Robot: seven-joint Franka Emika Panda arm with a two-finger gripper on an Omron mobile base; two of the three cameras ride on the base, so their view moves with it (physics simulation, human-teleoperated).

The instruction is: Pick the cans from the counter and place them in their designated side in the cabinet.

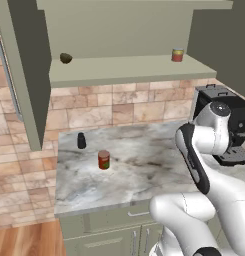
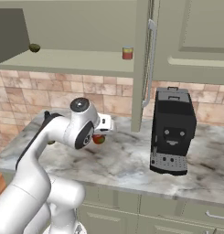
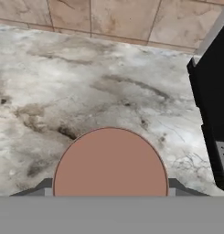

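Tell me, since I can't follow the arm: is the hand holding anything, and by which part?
The hand holds a labelled red can by its sides, one finger on each side.

Labelled red can [image 2: 99,139] largely hidden behind the arm; pincer [image 3: 110,192] edge-cropped.

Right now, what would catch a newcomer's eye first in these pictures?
The white arm bends over the marble counter, its claw with a labelled red can between the fingers. A labelled red can stands on the counter, and a black coffee machine sits to the right.
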